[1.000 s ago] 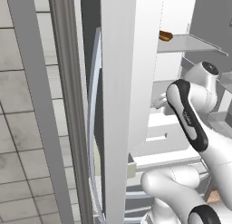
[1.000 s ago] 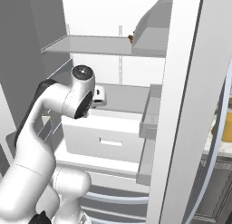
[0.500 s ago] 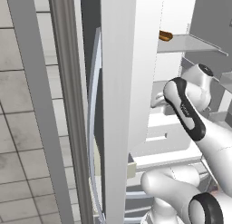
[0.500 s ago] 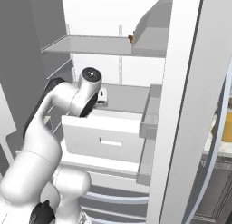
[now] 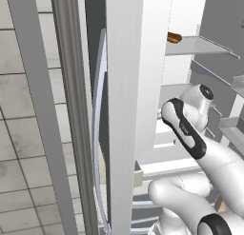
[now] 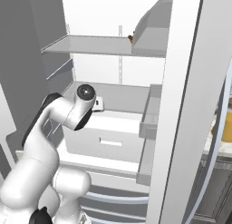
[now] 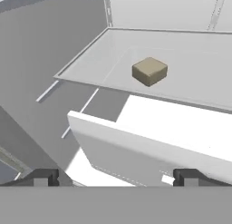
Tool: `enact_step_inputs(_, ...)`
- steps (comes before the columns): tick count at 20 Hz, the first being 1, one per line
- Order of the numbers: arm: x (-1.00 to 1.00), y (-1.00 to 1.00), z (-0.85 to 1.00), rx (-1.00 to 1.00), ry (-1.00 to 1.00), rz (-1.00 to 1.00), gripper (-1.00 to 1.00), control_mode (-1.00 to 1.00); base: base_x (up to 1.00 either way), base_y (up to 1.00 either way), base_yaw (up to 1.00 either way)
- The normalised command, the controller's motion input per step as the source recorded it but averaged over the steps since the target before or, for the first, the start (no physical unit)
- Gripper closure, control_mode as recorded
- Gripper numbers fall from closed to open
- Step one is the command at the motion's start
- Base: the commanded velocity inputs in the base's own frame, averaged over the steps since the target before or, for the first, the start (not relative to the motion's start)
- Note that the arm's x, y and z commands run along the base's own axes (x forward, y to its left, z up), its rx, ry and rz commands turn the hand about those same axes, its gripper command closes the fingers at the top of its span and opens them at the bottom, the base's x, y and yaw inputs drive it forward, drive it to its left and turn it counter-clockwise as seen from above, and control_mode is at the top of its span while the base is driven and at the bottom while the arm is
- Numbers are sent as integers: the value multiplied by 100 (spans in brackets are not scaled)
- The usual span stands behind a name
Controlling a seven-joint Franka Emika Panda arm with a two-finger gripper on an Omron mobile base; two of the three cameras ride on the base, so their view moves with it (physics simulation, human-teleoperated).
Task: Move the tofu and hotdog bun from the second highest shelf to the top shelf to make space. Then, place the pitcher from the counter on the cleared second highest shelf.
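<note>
Fingertips of the gripper [image 7: 116, 177] stand wide apart at the bottom of the hand view, released and grasping nothing. Just ahead of them and a little lower lies a white drawer [image 7: 149, 141], its front wall crossing the view on a slant. Beyond the drawer a pale grey shelf [image 7: 90, 66] spreads out, and on it, ahead of the gripper and slightly to the right in that view, rests the tofu [image 7: 149, 71], a small beige block standing alone, well apart from the fingertips and touching only the shelf under it. From the right base view the white arm [image 6: 50, 128] bends up from the lower left and reaches into the open refrigerator, its wrist above the white drawer [image 6: 108, 137]. Higher than the gripper and farther back, the top shelf [image 6: 86, 45] runs across the compartment; at its right end a small brown bit of the hotdog bun [image 6: 131, 37] peeks out beside a grey rounded cover [image 6: 154, 28]. In the left base view the same hotdog bun [image 5: 174, 37] lies on the top shelf [image 5: 205, 44], above the arm [image 5: 188, 129], with the refrigerator's white door edge [image 5: 125, 110] close in front.
</note>
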Motion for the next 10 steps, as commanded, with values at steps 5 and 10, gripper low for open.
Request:
enact_step_inputs(5, 52, 15, -1, 0, 2, 0, -100, -100, 0, 0, 0)
enact_step_inputs(10, 44, 1, 0, 0, 2, 0, -100, -100, 0, 0, 0)
